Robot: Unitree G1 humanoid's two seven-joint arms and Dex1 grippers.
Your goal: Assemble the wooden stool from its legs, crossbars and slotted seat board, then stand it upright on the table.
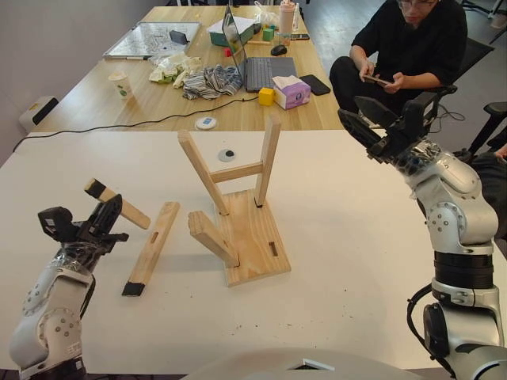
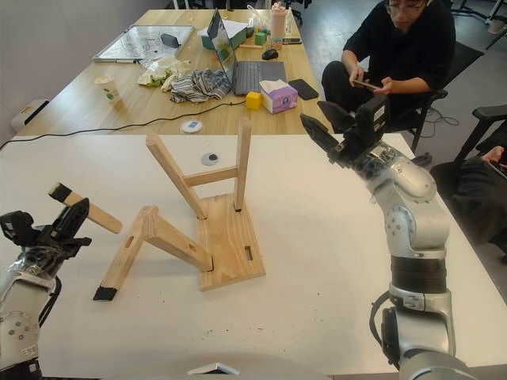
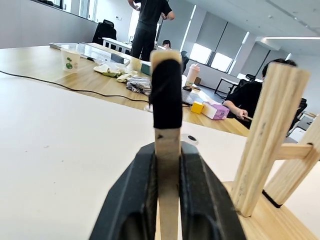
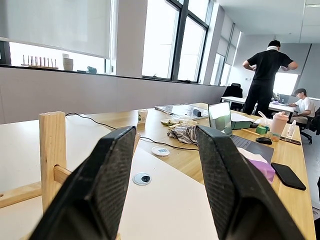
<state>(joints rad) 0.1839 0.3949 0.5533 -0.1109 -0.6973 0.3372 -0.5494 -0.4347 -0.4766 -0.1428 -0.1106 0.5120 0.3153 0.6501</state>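
The right half of the white table (image 1: 364,253) is lying bare and is leaving open passage from the right edge up to the seat board (image 1: 257,249). Near the middle, two upright legs (image 1: 268,158) joined by a crossbar (image 1: 236,172) are blocking the approach from the far edge. Toward the near left corner, a slanted leg (image 1: 212,237), a loose bar (image 1: 150,247) and the held crossbar (image 1: 135,214) in the left gripper (image 1: 111,220) are crowding the room.
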